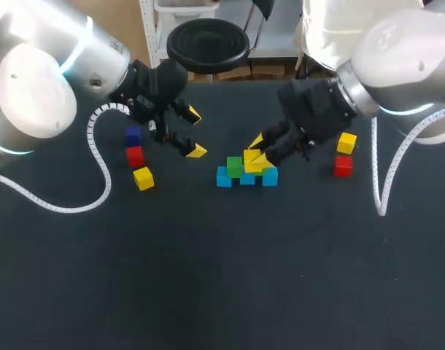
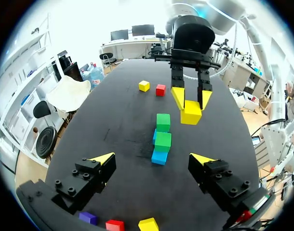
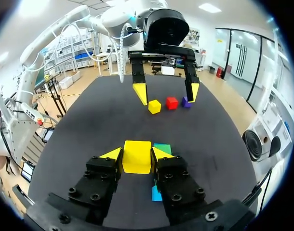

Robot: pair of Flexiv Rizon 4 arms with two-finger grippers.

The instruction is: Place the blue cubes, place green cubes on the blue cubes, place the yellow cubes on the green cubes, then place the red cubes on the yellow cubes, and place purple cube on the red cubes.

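The row of blue cubes (image 1: 247,179) stood nearest on the counter (image 1: 222,277), set side by side. Green cubes (image 2: 163,140) sat on top of it, and two of them showed in the left wrist view. The right jaws were directly over this row, clamped on the held yellow cube (image 3: 137,156). One finger pressed each opposite flat face and the cube was level. In my judgement it had not yet been seated on green.

To the left, well apart from the row, lay the spare yellow cube (image 1: 143,178), the left red cube (image 1: 135,155) and, farther back, the purple cube (image 1: 133,135). To the right lay the right red cube (image 1: 343,166), with the far yellow cube (image 1: 346,143) beyond it. Farthest back, the left jaws stood wide apart and empty above the counter, between the purple cube and the row.

Assessment: the cubes appeared rigid, light and smooth-faced. They were best gripped centrally across two opposite faces. The seated cubes looked light enough to shift if nudged, so a square descent and a clean release were advisable.
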